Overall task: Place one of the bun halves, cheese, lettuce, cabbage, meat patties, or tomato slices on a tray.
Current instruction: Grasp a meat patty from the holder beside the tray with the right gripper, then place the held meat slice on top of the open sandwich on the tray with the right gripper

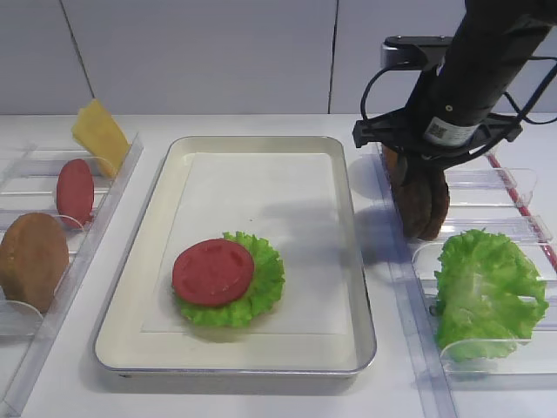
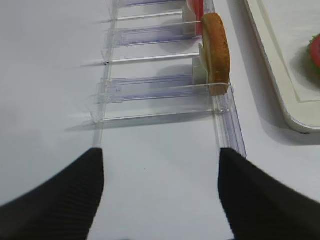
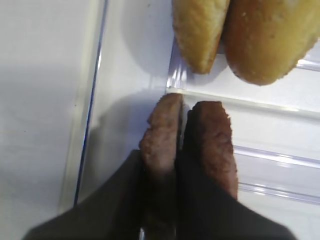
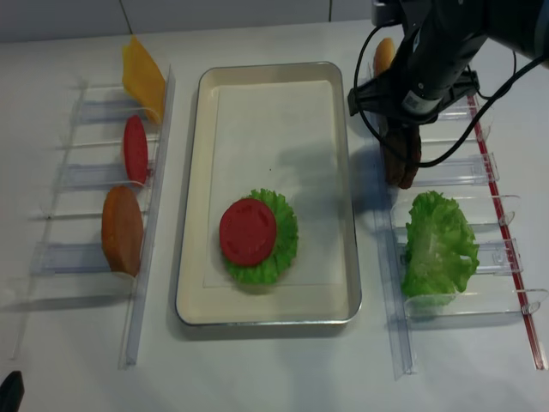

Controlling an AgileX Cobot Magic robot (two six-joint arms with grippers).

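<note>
Exterior high view: the right gripper (image 1: 424,205) stands at upper right of the frame, lowered into the clear rack (image 1: 513,228) beside the tray (image 1: 359,287). Right wrist view confirms the claw is clenched on one of the two meat patties (image 3: 160,145), which stand on edge side by side in a rack slot; one dark finger sits between the pair, the other against the left patty's outer face. Two bun halves (image 3: 265,40) stand in the slot above them.

On the tray's paper liner, lower centre, a tomato slice (image 1: 213,271) lies flat on a lettuce rosette (image 1: 265,279). A large lettuce leaf (image 1: 486,292) stands in the rack at lower right.

Left rack holds cheese (image 1: 100,135), a second tomato slice (image 1: 75,192) and a breaded patty (image 1: 32,259).

Left wrist view: the left gripper's fingers (image 2: 55,200) stand released, wide apart above bare table.
</note>
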